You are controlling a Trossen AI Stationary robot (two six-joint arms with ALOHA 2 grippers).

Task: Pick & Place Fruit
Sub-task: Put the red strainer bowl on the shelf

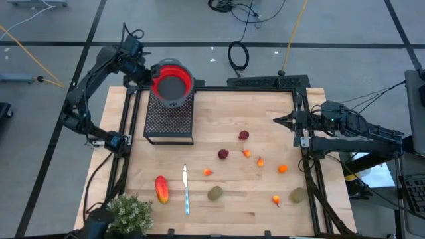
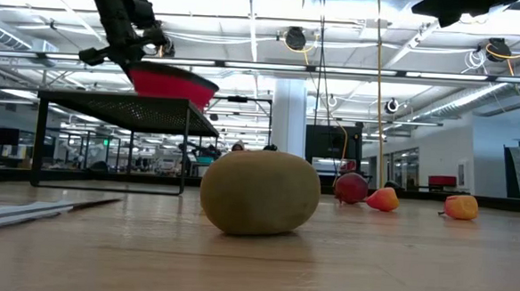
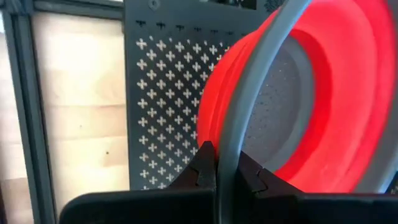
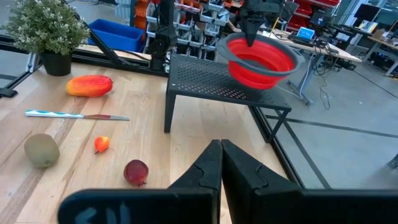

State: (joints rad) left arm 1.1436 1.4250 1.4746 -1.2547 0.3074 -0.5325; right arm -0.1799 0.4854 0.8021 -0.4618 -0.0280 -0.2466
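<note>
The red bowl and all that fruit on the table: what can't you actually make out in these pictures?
- Red bowl: held up by the left pincer; it covers the right half of the left wrist view, so part of the perforated stand is hidden.
- Kiwi: in the low view it blocks the fruit behind it.
- Tiny orange bits: too small in the high view to identify.
- Right pincer: shut, empty; its arm is cut off in the low view.

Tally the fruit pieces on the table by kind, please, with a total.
Elongated red-orange fruit: 1
Brown-green kiwi-like ovals: 2
Dark red balls: 2
Small orange bits: 5
Total: 10
</note>
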